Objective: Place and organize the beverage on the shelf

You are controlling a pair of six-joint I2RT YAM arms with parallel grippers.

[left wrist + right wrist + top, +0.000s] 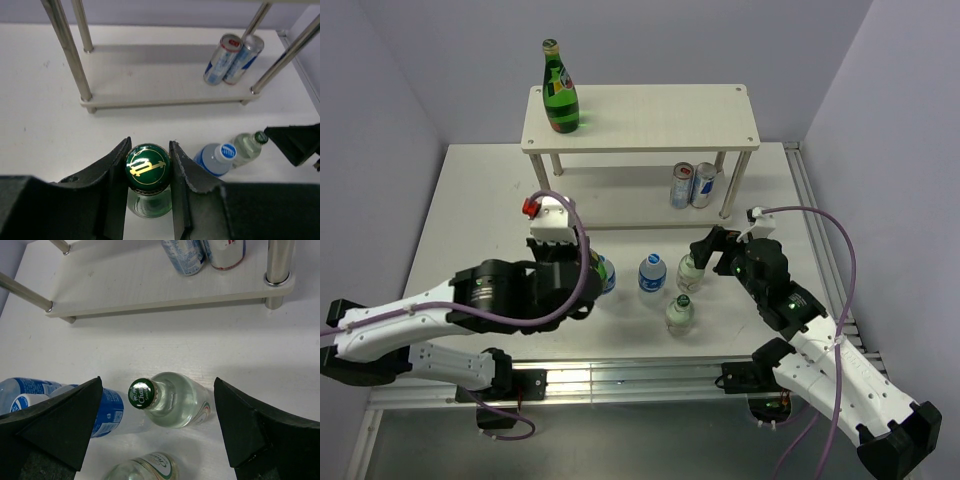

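My left gripper (148,146) is shut on the gold-marked cap of a green glass bottle (147,170) that it holds up off the table in front of the shelf (650,118). The arm hides most of that bottle from above. My right gripper (157,385) is open, its fingers wide apart on either side of a clear bottle with a green cap (170,402), touching nothing. Between the two grippers stands a blue-labelled water bottle (652,272). A second clear bottle (680,312) stands nearer the bases. A tall green bottle (560,90) stands on the shelf's top board, at its left end.
Two drink cans (692,185) stand side by side at the right end of the shelf's lower board (165,75). Thin metal legs (67,47) hold the boards at the corners. Walls close in the table on the left, back and right.
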